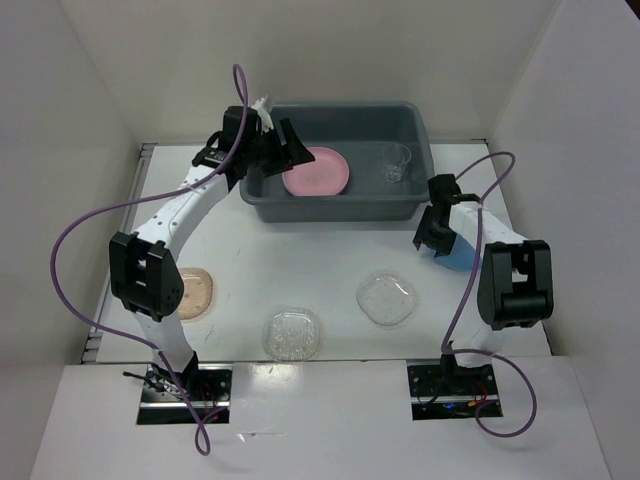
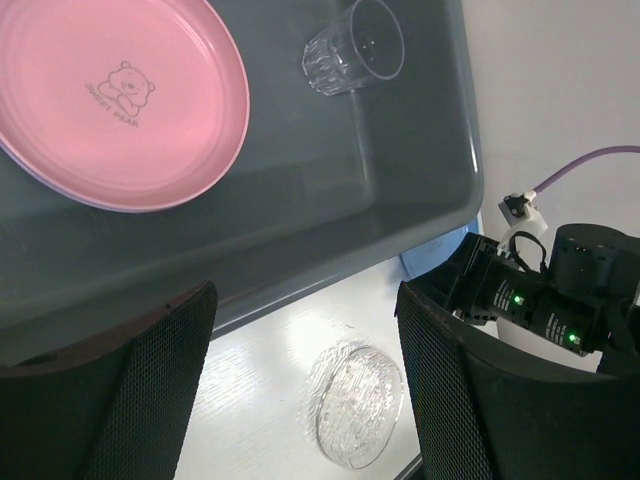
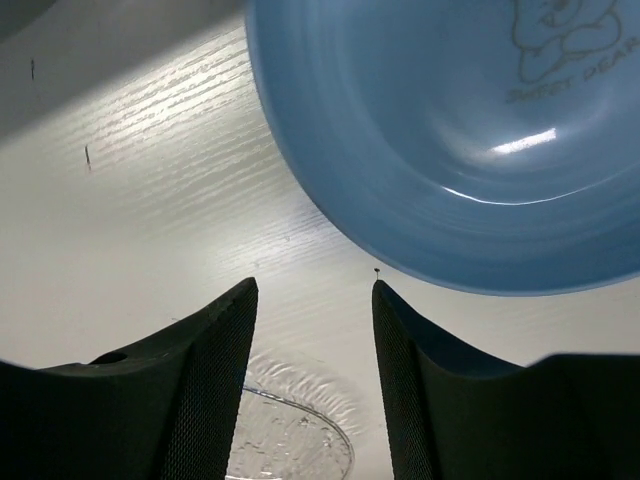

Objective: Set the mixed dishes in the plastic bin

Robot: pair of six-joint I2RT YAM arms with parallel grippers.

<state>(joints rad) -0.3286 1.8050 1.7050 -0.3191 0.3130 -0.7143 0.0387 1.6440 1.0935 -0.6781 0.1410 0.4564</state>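
Note:
The grey-blue plastic bin [image 1: 428, 160] stands at the back. Inside lie a pink plate [image 1: 316, 170], with a lilac plate's [image 2: 45, 176] edge under it, and a clear cup [image 1: 395, 162]. My left gripper [image 1: 275, 150] hovers open and empty over the bin's near left rim [image 2: 300, 275]. On the table right of the bin lies a blue plate [image 3: 440, 130]. My right gripper [image 3: 313, 285] hangs open just beside its rim, holding nothing. Two clear textured dishes [image 1: 387, 297] [image 1: 292, 333] rest near the front. The left arm half hides a peach plate [image 1: 197, 293].
White walls close in the table on the left, back and right. Purple cables loop from both arms. In the left wrist view the right arm's black wrist [image 2: 545, 300] shows past the bin's corner.

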